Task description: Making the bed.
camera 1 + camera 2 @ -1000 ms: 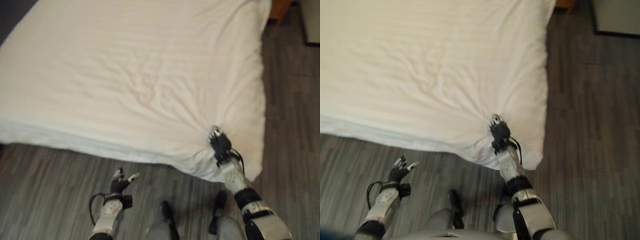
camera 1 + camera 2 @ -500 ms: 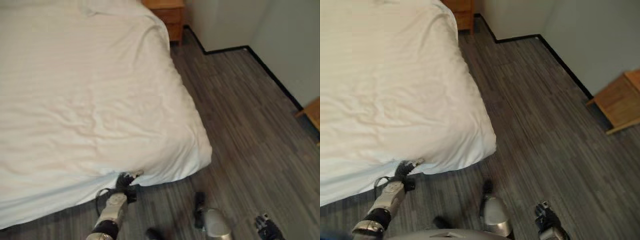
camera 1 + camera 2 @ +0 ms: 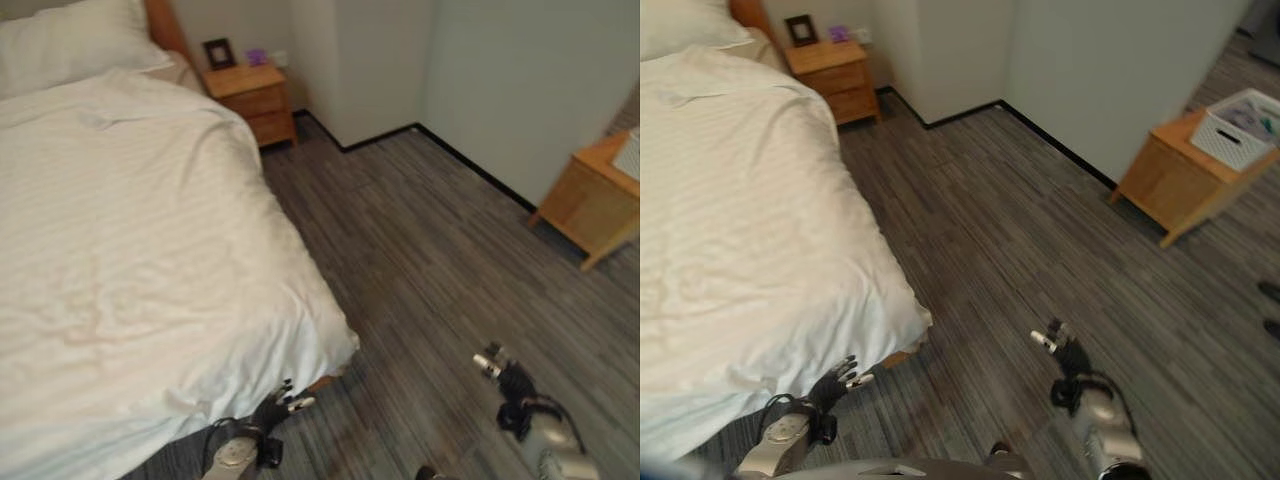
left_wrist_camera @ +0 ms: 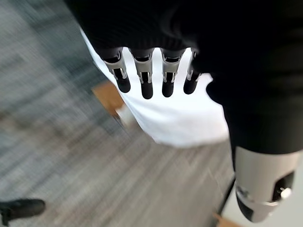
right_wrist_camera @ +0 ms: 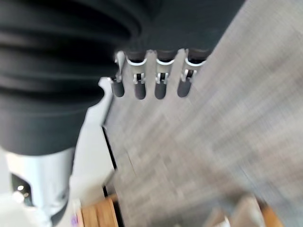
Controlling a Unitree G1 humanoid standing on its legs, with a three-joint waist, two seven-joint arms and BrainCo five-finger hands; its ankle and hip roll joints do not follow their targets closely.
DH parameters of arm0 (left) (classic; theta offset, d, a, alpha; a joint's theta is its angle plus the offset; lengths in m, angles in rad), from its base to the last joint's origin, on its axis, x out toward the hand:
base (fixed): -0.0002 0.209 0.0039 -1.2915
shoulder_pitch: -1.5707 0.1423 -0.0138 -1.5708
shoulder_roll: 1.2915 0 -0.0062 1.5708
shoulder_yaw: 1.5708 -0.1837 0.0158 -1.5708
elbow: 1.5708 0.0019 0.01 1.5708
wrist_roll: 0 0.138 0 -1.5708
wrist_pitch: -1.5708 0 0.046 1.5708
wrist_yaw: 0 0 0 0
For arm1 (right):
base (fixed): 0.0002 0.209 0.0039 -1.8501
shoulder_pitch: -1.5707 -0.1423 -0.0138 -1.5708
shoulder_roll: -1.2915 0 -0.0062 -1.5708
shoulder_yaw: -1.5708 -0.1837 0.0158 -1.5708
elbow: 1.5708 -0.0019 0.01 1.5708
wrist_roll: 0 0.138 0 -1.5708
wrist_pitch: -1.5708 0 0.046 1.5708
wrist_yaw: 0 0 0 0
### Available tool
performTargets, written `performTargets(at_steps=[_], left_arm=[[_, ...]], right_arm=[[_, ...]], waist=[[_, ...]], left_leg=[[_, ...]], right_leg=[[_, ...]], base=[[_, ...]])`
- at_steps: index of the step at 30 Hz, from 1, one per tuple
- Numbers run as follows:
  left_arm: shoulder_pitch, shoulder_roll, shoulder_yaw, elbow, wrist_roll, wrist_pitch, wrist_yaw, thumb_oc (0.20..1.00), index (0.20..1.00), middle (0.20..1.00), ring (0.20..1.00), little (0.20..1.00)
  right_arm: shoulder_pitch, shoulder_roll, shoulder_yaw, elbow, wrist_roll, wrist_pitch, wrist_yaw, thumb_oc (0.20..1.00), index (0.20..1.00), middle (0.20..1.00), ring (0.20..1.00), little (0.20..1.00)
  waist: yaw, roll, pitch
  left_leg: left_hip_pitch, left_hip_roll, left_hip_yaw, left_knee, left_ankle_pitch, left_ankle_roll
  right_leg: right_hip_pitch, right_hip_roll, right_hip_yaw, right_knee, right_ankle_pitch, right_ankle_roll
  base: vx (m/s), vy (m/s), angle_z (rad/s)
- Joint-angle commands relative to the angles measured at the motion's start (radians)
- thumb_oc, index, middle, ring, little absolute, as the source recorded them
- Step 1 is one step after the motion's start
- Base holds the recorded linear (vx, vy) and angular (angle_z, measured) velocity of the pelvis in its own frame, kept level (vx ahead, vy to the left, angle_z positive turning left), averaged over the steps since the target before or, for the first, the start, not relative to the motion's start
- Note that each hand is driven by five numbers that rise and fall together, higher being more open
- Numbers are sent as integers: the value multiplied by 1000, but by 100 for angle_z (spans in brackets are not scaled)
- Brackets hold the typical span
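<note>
Duvet [image 3: 130, 270] spread mostly smooth over bed at frame left, pillow [image 3: 60, 55] upper left, few creases left; left hand [image 3: 275, 408] and right hand [image 3: 505, 375] empty, fingers apart.

Two wooden nightstands — one [image 3: 252, 98] by the wall, one [image 3: 1175, 178] carrying a white basket [image 3: 1243, 128].

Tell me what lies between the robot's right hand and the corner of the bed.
Only bare grey wood-pattern floor. In the right eye view the right hand hangs open over it, apart from the white duvet at the bed's corner.
</note>
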Motion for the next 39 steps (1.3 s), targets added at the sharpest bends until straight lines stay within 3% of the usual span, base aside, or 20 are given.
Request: performTargets(at_steps=[1,4,8,11,13,16,17,19,20,21,22,23,24,26,28,31,32,33,35,39], left_arm=[[-101,-7,-65,-91,-79,-33,-57,1000,1000,1000,1000,1000],[-111,4,-99,-172,-186,-22,-119,1000,1000,1000,1000,1000],[-164,-20,-131,-264,-369,-2,-169,1000,1000,1000,1000,1000],[-192,-52,-181,-386,-536,45,-249,1000,1000,1000,1000,1000],[-190,-61,-164,-447,-538,0,-224,1000,1000,1000,1000,1000],[-195,-67,-153,-444,-551,-13,-202,1000,1000,1000,1000,1000],[-207,-67,-111,-462,-548,-41,-161,1000,1000,1000,1000,1000],[-174,-24,-84,-523,-494,-48,-158,1000,1000,1000,1000,1000],[-149,7,-48,-540,-431,-75,-130,1000,1000,1000,1000,1000],[-145,24,-27,-519,-381,-88,-99,1000,1000,1000,1000,1000],[-367,-59,-191,-500,-242,-75,21,1000,1000,1000,1000,1000],[-300,19,-152,-547,-158,-79,-21,1000,1000,1000,1000,1000],[-169,87,-92,-613,-123,-90,21,1000,1000,1000,1000,1000],[-94,104,-77,-660,-119,-91,17,1000,1000,1000,1000,1000],[-104,95,-70,-621,-97,-79,26,1000,1000,1000,1000,1000],[-93,70,-56,-586,-99,-75,54,1000,1000,1000,1000,1000],[-93,70,-56,-586,-99,-75,54,1000,1000,1000,1000,1000],[-73,57,-39,-575,-92,-74,57,1000,1000,1000,1000,1000],[-54,50,-24,-569,-86,-77,56,1000,1000,1000,1000,1000],[-43,39,-19,-551,-84,-91,65,1000,1000,1000,1000,1000]], right_arm=[[-76,-24,-25,-63,-60,-21,14,1000,1000,1000,1000,1000],[-60,-39,-22,-115,-97,-19,42,1000,1000,1000,1000,1000],[-49,-60,-32,-153,-145,-18,52,1000,1000,1000,1000,1000],[-42,-72,-39,-180,-247,-9,42,1000,1000,1000,1000,1000],[-46,-76,-39,-219,-297,-22,36,1000,1000,1000,1000,1000],[-51,-78,-34,-222,-303,-25,31,1000,1000,1000,1000,1000],[-62,-80,-23,-222,-324,-23,33,1000,1000,1000,1000,1000],[-44,-72,-32,-234,-355,-16,26,1000,1000,1000,1000,1000],[-23,-55,-38,-251,-362,-18,27,1000,1000,1000,1000,1000],[-11,-43,-40,-265,-365,-19,33,1000,1000,1000,1000,1000],[-60,-24,16,-235,-386,-4,17,1000,1000,1000,1000,1000],[-47,-29,-5,-241,-358,4,13,1000,1000,1000,1000,1000],[-27,-18,-21,-264,-363,-6,-3,1000,1000,1000,1000,1000],[3,-17,-54,-260,-379,-16,-27,1000,1000,1000,1000,1000],[24,5,-78,-265,-362,-18,-38,1000,1000,1000,1000,1000],[52,23,-87,-280,-343,-21,-48,1000,1000,1000,1000,1000],[53,22,-87,-281,-343,-21,-48,1000,1000,1000,1000,1000],[72,32,-88,-279,-341,-20,-53,1000,1000,1000,1000,1000],[91,37,-87,-281,-348,-18,-55,1000,1000,1000,1000,1000],[105,28,-83,-307,-400,-8,-60,1000,1000,1000,1000,1000]], waist=[[8,23,90],[5,6,81],[-7,10,81],[4,15,95],[29,37,93],[39,38,90],[50,26,80],[70,15,64],[82,-1,58],[84,-6,56],[63,-15,61],[75,-13,77],[80,9,94],[71,13,111],[56,20,120],[29,20,120],[28,23,119],[15,6,109],[3,-2,97],[-29,-1,85]], left_leg=[[-109,-85,-295,6,136,-23],[-137,-161,-377,151,27,25],[-202,-221,-433,262,15,42],[-293,-300,-418,155,0,67],[-305,-329,-416,-81,91,53],[-311,-326,-420,-113,105,51],[-288,-342,-457,-154,102,73],[-262,-351,-446,-181,111,97],[-238,-368,-438,-191,97,120],[-219,-370,-430,-197,77,140],[-190,-380,-421,-209,59,155],[-153,-392,-421,-214,39,174],[-130,-383,-435,-215,21,184],[-80,-386,-444,-215,-22,193],[-45,-382,-462,-215,-53,184],[-3,-383,-506,-215,-95,154],[-5,-379,-507,-215,-93,153],[25,-383,-518,-215,-127,128],[54,-379,-542,-215,-156,105],[143,-367,-600,-215,-211,80]], right_leg=[[92,-48,84,-29,-77,41],[77,-31,159,-29,-73,21],[87,-14,208,-29,-82,7],[116,-8,246,-29,-93,12],[150,26,285,-29,-120,20],[159,35,295,-29,-127,18],[207,35,305,-29,-149,20],[206,33,305,56,-173,25],[182,29,287,178,-153,53],[100,23,280,326,-103,99],[31,8,273,450,-17,164],[-14,-36,227,577,79,206],[-94,-53,196,705,113,206],[-155,-142,136,754,102,206],[-200,-216,102,697,49,173],[-229,-157,123,421,-26,127],[-224,-151,120,410,-19,125],[-213,-123,136,157,13,124],[-239,-113,170,-21,98,145],[-298,-108,274,-14,146,163]], base=[[-101,-300,-94],[3,-274,-126],[97,-122,-63],[231,-58,-57],[361,10,-54],[291,-9,-57],[440,-3,-112],[505,11,-70],[372,25,29],[329,43,16],[263,52,-17],[225,81,-23],[208,81,3],[294,70,33],[357,-51,28],[337,-159,36],[413,-230,64],[421,-231,67],[520,-261,47],[491,-211,90]])
